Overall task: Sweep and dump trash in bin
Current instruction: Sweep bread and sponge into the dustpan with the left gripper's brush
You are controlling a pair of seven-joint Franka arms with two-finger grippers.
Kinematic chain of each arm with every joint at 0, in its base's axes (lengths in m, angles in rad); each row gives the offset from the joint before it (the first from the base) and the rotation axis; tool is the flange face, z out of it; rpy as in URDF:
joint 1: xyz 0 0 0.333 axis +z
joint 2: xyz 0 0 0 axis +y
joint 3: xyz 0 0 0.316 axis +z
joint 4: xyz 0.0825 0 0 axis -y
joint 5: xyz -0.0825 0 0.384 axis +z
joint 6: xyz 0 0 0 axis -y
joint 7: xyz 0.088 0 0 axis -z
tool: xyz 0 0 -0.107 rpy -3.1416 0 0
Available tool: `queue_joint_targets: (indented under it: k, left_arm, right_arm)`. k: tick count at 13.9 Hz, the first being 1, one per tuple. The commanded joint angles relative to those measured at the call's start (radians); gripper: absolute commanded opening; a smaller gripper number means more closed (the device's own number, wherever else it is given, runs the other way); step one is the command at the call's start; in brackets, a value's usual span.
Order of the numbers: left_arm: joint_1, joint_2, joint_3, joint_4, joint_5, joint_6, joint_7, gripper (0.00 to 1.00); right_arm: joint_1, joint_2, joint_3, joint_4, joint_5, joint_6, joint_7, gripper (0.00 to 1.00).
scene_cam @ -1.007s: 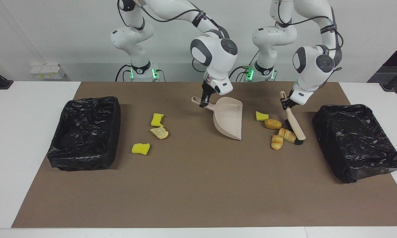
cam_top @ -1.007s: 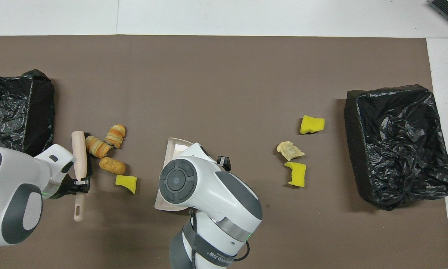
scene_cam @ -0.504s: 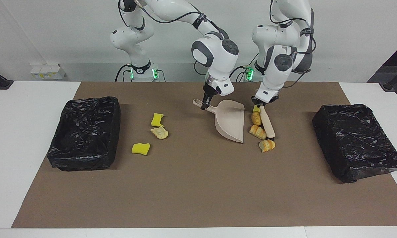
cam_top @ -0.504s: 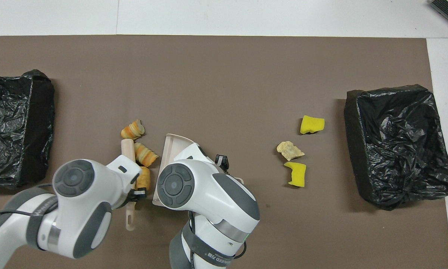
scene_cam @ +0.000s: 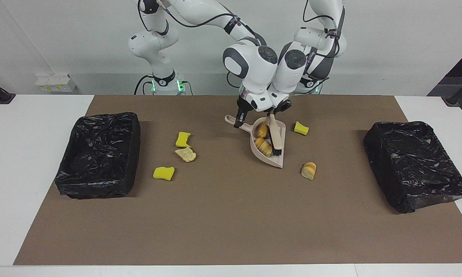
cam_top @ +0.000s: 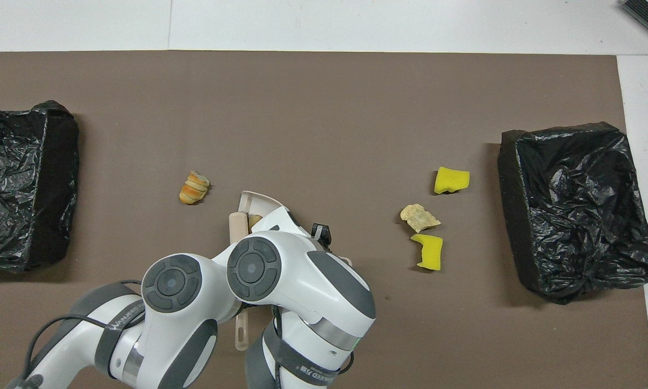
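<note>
My right gripper (scene_cam: 238,121) is shut on the handle of the beige dustpan (scene_cam: 270,158), which rests on the brown mat (scene_cam: 231,215). Shut on the beige brush (scene_cam: 275,135), my left gripper (scene_cam: 272,114) holds its head inside the pan. Two golden pastry pieces (scene_cam: 261,130) (scene_cam: 265,147) lie in the pan beside the brush. Outside the pan, toward the left arm's end, lie a yellow sponge chunk (scene_cam: 301,128) and a croissant piece (scene_cam: 309,171) (cam_top: 194,187). Toward the right arm's end lie two yellow sponge chunks (scene_cam: 183,139) (scene_cam: 164,173) and a bread scrap (scene_cam: 186,154). In the overhead view both grippers are hidden under the arms.
A black bag-lined bin (scene_cam: 414,163) (cam_top: 21,183) stands at the left arm's end of the mat and another (scene_cam: 98,154) (cam_top: 575,208) at the right arm's end. The two arms' wrists are close together over the dustpan.
The left arm swept the brush toward the right arm's end and into the dustpan, pushing two pastry pieces in. The sponge chunk and one croissant piece stayed outside. The pan barely moved.
</note>
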Motion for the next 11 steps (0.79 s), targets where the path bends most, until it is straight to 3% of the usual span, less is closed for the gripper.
queue_joint_targets:
  k: [1,3,7,9,11]
  left_arm:
    - [0.094,-0.087,0.022,-0.011,-0.015,-0.168,-0.001,0.0]
    - [0.176,-0.144,0.024,-0.032,-0.01,-0.222,-0.005,0.0]
    - [0.299,-0.305,0.021,-0.231,-0.001,-0.192,-0.01,0.0]
    - [0.324,-0.365,0.021,-0.296,-0.001,-0.177,-0.031,0.0]
    - [0.323,-0.374,0.013,-0.337,-0.001,-0.167,-0.059,0.0]
  right_arm:
    - [-0.01,0.0,0.007,-0.016,-0.02,0.031,0.012,0.0]
    - [-0.01,-0.001,0.005,-0.021,-0.023,0.029,0.011,0.0]
    - [-0.007,0.008,0.007,-0.021,-0.089,0.029,-0.078,0.0]
    - [-0.007,0.002,0.007,-0.036,-0.092,0.028,-0.101,0.0]
    - [-0.009,-0.003,0.007,-0.05,-0.101,0.026,-0.144,0.0]
